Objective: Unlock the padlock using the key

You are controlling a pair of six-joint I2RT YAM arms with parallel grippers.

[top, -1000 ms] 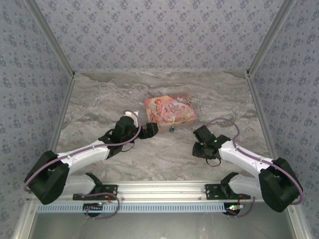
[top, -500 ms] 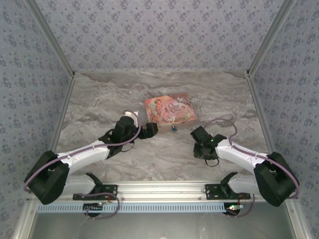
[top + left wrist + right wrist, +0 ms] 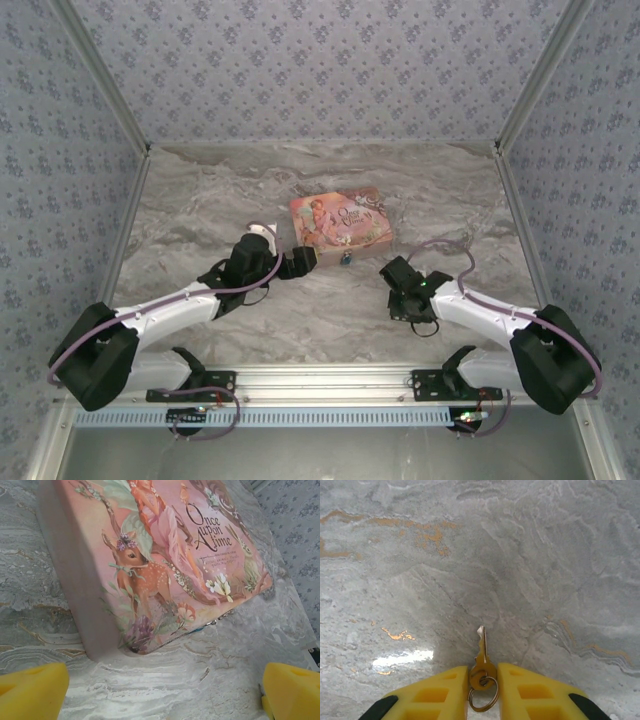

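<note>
Right hand (image 3: 482,672) has closed in, now pinching key (image 3: 481,652) by its head on the table (image 3: 530,555). Left hand (image 3: 162,690) gapes beside tin (image 3: 165,565). Padlock (image 3: 345,258) sits at tin's front edge. Insertion likely next.

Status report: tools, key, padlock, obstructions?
Left tool open, facing pink illustrated rectangular tin. Right tool shut on small brass key. Tiny blue padlock beside tin's near edge, untouched. Nothing seen between key and padlock.

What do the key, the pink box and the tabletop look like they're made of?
Key: brass-toned metal, it glints, with a steel-looking ring. Pink box: printed tin or card, satin; unclear which. Tabletop: glossy marble-pattern surface, perhaps laminate; it reflects light.
</note>
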